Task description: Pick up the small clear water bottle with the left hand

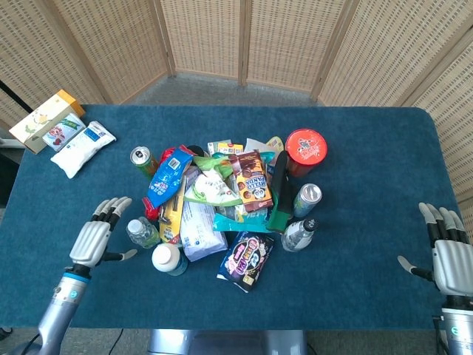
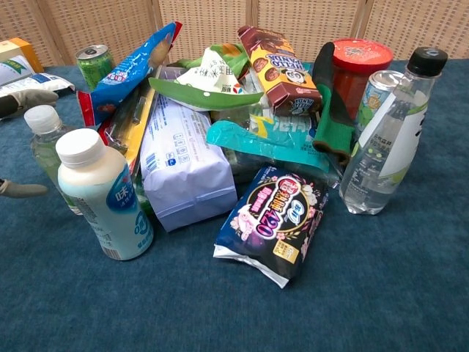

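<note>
The small clear water bottle (image 1: pixel 140 231) with a white cap stands upright at the left edge of the pile, just behind a white milk bottle (image 1: pixel 168 259). In the chest view the water bottle (image 2: pixel 42 139) shows partly hidden by the milk bottle (image 2: pixel 102 194). My left hand (image 1: pixel 96 235) hovers open just left of the water bottle, fingers spread, not touching it. In the chest view only its fingertips (image 2: pixel 29 97) show at the left edge. My right hand (image 1: pixel 451 255) lies open at the table's far right, holding nothing.
A pile of snack bags, cans and boxes fills the table's middle. A taller clear bottle with a black cap (image 1: pixel 298 234) stands at its right, near a silver can (image 1: pixel 307 197) and a red tub (image 1: pixel 305 148). A green can (image 1: pixel 143 159) and packets (image 1: pixel 81 146) lie at the back left.
</note>
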Robot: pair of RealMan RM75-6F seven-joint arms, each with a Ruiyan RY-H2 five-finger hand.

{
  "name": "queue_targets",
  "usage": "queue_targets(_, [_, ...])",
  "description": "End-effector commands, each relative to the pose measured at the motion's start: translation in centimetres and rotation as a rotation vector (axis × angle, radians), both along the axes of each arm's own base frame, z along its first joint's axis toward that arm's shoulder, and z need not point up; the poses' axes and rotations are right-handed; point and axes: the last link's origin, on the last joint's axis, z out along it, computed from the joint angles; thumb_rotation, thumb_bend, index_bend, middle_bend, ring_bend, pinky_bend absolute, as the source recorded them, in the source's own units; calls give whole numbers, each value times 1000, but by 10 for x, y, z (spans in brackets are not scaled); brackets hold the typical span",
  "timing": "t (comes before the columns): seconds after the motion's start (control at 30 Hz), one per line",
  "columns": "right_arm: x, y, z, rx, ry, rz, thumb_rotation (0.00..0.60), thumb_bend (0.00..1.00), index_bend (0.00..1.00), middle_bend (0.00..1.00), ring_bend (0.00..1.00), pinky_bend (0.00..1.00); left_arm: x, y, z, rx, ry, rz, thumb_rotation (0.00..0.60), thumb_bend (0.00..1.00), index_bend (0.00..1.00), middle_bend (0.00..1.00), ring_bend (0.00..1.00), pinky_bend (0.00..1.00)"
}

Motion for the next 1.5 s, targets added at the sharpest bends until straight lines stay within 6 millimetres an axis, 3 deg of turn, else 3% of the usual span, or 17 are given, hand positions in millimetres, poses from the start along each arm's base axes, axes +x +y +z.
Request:
queue_targets(0.03, [0,0,1,-1,-1,-1,600,0,0,0,0,0,4,5,-12,1,-57,-10,600,0,0,0,0,0])
queue_targets(0.27, [0,-1,2,-5,-8,-1,600,0,0,0,0,0,5,4,-36,1,-131,-12,600,0,14,0,0,2])
queue_targets(0.33, [0,0,3,-8,-8,1,600,0,0,0,0,0,4,5,-41,35,-153,-6,600,0,80,19,27,96])
queue_targets(0.37, [0,-1,3,-8,-9,1,600,0,0,0,0,0,4,6,-42,58,-158,-7,600,0,180,129,142,250])
queue_targets(0.43, [-1,0,3,-5,-10,0,600,0,0,0,0,0,5,8,-46,104,-159,-13,600,0,439,459,463,543])
queue_targets(0.53, [-1,0,2,-1,-10,0,600,0,0,0,0,0,6,9,-48,148,-170,-18,600,0,728,755,743,728])
queue_targets(0.6, [0,0,2,-2,-9,2,600,0,0,0,0,0,6,9,-46,171,-178,-27,600,0,793,817,801,763])
queue_targets(0.77, [-1,-1,2,-3,-10,0,600,0,0,0,0,0,10,10,-24,245,-210,-57,600,0,822,840,823,780])
queue_targets(1.2, [2,0,0,3,-2,7,600,0,0,0,0,0,45,18,79,467,-237,-164,600,0,815,838,823,777])
queue_targets(1.5, [2,1,0,3,-2,5,600,0,0,0,0,0,60,18,99,506,-228,-204,600,0,810,836,823,776])
